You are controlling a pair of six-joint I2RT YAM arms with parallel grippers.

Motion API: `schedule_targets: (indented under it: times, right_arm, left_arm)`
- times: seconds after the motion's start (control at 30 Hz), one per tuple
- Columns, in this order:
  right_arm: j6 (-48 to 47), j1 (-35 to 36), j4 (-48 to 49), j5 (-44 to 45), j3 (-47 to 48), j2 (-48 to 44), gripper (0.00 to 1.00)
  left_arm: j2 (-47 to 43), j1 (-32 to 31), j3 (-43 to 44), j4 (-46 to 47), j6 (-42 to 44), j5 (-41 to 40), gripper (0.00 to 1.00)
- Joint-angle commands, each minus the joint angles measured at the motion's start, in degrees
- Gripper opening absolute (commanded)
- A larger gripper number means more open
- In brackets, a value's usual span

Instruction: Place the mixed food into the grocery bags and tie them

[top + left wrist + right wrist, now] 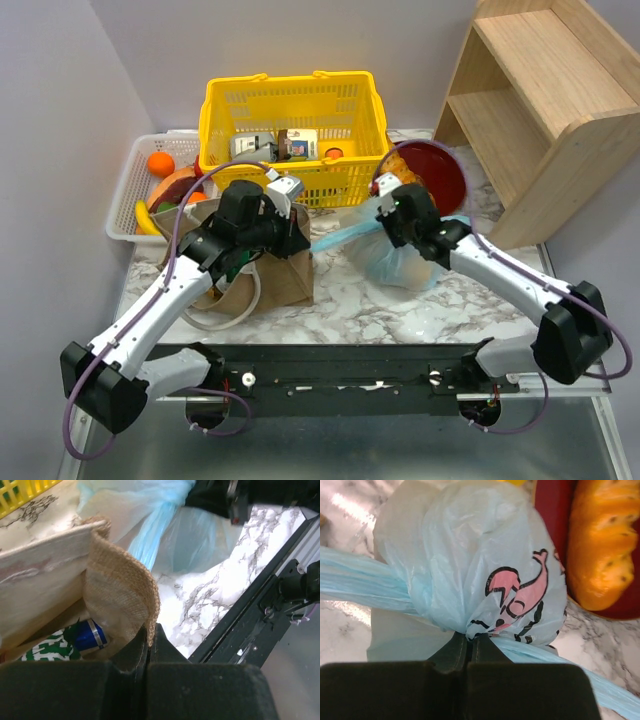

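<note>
Where two bags (290, 270) (385, 262) stand, one basket (240, 115)

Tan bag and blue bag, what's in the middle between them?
A stretched light-blue plastic strip of the blue bag runs toward the tan bag, above the marble table. The top view shows it.

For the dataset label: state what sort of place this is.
Probably a robotics lab bench staged as a grocery-packing station: a yellow shopping basket, a light-blue grocery bag and a tan bag on a marble-patterned table, plain walls around.
</note>
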Motion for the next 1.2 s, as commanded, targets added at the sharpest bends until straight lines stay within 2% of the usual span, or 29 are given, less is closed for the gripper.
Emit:
schedule_targets:
  times: [0.0, 0.1, 0.23, 0.3, 0.4, 0.6, 0.63, 0.67, 0.73, 0.77, 0.87, 0.97, 1.07, 1.17]
  right_arm:
    - [3.26, -8.64, -2.83, -1.84, 3.89, -8.06, 0.01]
    - [6.15, -12.79, -2.92, -6.15, 4.06, -14.48, 0.01]
    - [8.18, -13.77, -3.27, -7.49, 4.85, -21.52, 0.01]
    - [7.92, -13.94, -5.1, -5.05, 6.42, -23.38, 0.01]
    - [6.96, -14.03, -9.66, 1.27, 10.11, -25.49, 0.01]
    - [6.78, -14.21, -13.02, 4.55, 12.94, -29.36, 0.01]
    - [6.78, -14.12, -13.11, 4.55, 13.63, -29.71, 0.01]
    - [6.87, -14.12, -13.2, 4.47, 13.9, -29.89, 0.01]
    - [6.78, -14.12, -13.12, 3.16, 14.69, -30.68, 0.01]
    - [6.78, -14.12, -12.77, 2.63, 15.48, -30.86, 0.01]
    - [6.52, -14.12, -10.75, -0.45, 16.89, -31.65, 0.01]
    - [6.17, -14.03, -8.46, -2.47, 18.47, -31.82, 0.01]
    - [5.37, -14.12, -6.7, -4.67, 20.67, -31.21, 0.01]
    - [5.02, -14.03, -3.89, -8.97, 21.81, -30.95, 0.01]
  left_arm:
    - [3.31, -3.85, 4.18, 9.45, -0.42, 1.37, 0.0]
    - [8.22, -8.6, 6.2, 14.63, -1.03, 1.19, 0.0]
    - [17.11, -15.45, 10.94, 20.53, -0.17, -2.4, 0.0]
    - [23.93, -19.14, 16.89, 20.1, 1.77, -3.2, 0.0]
    - [32.03, -22.13, 25.59, 20.09, 1.95, -0.32, 0.0]
    - [38.48, -23.11, 33.71, 22.91, 1.95, 1.73, 0.01]
    - [38.31, -23.11, 33.89, 22.3, 2.47, 0.16, 0.07]
    - [37.87, -23.02, 33.89, 21.77, 3.0, -0.9, 0.29]
    - [35.34, -22.68, 33.28, 19.93, 5.63, -4.93, 0.54]
    - [34.1, -22.41, 32.76, 19.48, 6.43, -6.44, 0.72]
    - [27.87, -20.31, 29.68, 18.52, 7.66, -13.19, 0.9]
    - [20.92, -17.94, 25.91, 17.12, 8.71, -19.69, 0.99]
    - [14.94, -16.79, 23.35, 12.82, 9.69, -26.29, 0.99]
    - [10.63, -15.12, 22.65, 5.11, 7.59, -36.66, 0.99]
